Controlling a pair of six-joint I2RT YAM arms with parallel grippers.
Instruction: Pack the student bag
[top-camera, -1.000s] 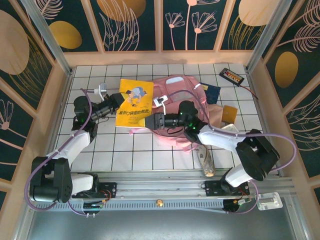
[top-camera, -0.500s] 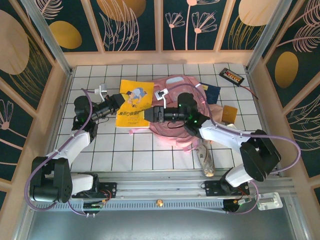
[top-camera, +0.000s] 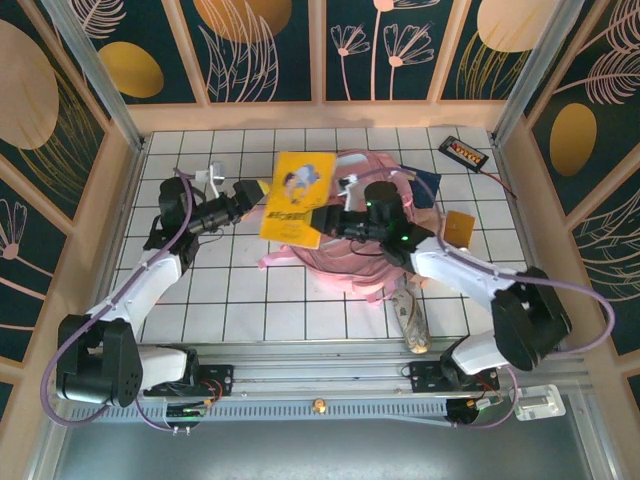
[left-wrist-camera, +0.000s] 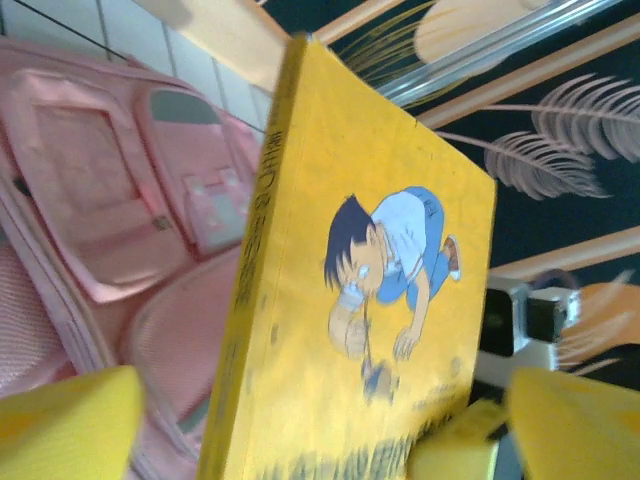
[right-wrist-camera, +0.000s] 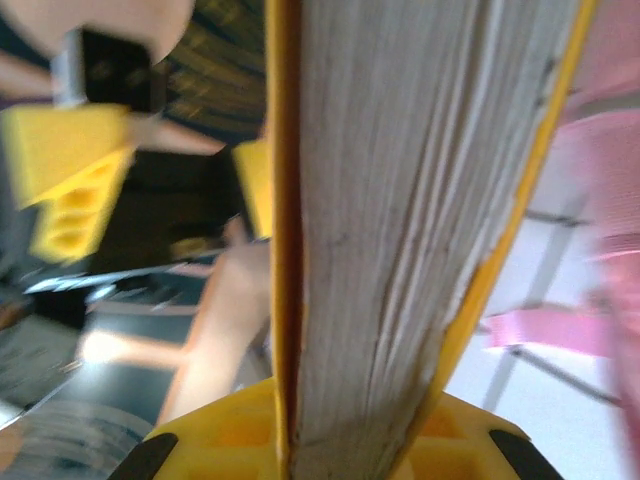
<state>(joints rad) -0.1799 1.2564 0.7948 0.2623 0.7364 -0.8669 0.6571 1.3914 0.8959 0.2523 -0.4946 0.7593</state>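
The student bag (top-camera: 350, 255) is a soft pink backpack lying at the table's middle, and its pockets show in the left wrist view (left-wrist-camera: 90, 200). A yellow book (top-camera: 298, 198) with a cartoon boy on its cover hangs tilted over the bag's left edge. My right gripper (top-camera: 322, 222) is shut on the book's right edge. In the right wrist view its jaws (right-wrist-camera: 370, 440) clamp the book's page edge (right-wrist-camera: 400, 200). My left gripper (top-camera: 255, 197) stands open just left of the book. The cover (left-wrist-camera: 380, 280) lies beyond its spread fingers (left-wrist-camera: 65, 425).
A black device with a cable (top-camera: 465, 152) lies at the back right. A dark blue book (top-camera: 427, 184) and an orange item (top-camera: 458, 228) lie right of the bag. A beige pouch (top-camera: 412, 322) rests near the front. Wooden walls close in the tiled table (top-camera: 230, 300).
My left gripper has opened and let go of the yellow book. My right gripper has shut on the book and carried it right and back, over the bag.
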